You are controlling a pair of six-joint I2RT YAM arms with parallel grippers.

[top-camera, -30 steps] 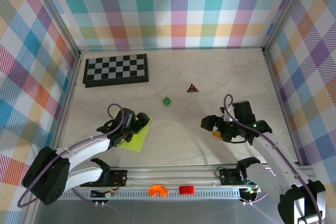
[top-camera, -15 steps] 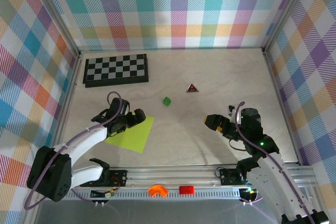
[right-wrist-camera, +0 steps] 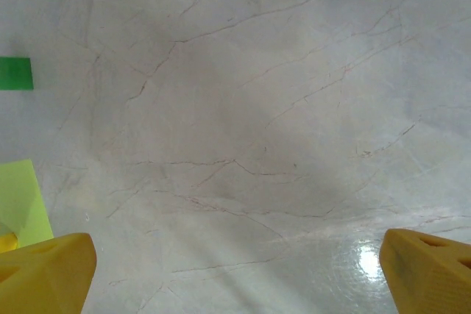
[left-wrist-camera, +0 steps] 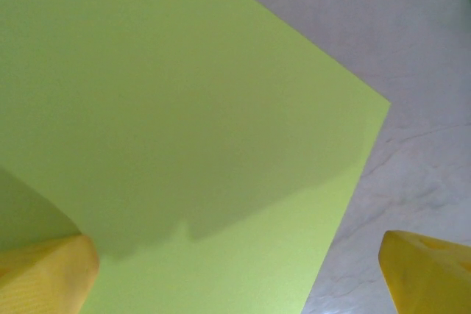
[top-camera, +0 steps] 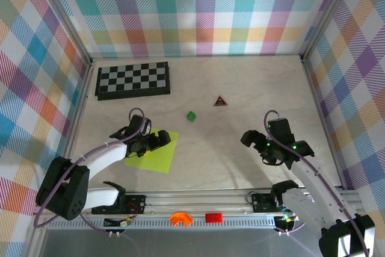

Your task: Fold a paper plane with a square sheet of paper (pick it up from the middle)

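probably a lab test cell: plaid walls (top-camera: 204,10), aluminium rail (top-camera: 198,199)

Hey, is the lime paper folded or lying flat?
Spread flat: the lime sheet lies unfolded on the table, with no crease visible in the left wrist view.

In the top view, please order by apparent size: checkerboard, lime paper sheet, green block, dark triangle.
1. checkerboard
2. lime paper sheet
3. dark triangle and green block: both tiny, too alike to rank

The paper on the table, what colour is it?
The paper is lime yellow-green, clearest in the left wrist view.
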